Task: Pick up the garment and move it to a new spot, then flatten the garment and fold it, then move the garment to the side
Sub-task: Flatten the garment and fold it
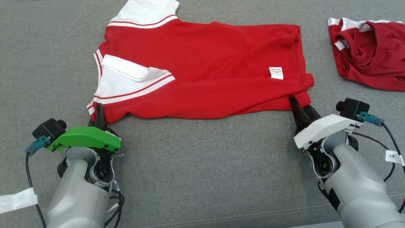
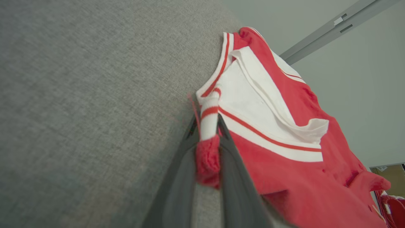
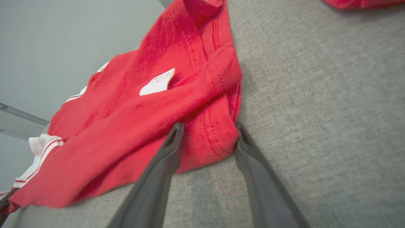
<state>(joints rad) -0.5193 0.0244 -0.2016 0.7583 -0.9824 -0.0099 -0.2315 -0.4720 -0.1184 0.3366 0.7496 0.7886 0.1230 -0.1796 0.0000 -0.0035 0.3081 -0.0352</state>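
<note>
The garment is a red shirt with white, red-striped trim, lying spread on the grey fabric surface. My left gripper is at its near left corner. In the left wrist view the left gripper is shut on the garment's striped sleeve edge, the cloth bunched between the fingers. My right gripper is at the near right hem corner. In the right wrist view the right gripper stands open, its fingers either side of the hem fold, with red cloth between them.
A second red and white garment lies crumpled at the far right. A white care label lies on the shirt near the hem. Bare grey surface stretches between my two arms.
</note>
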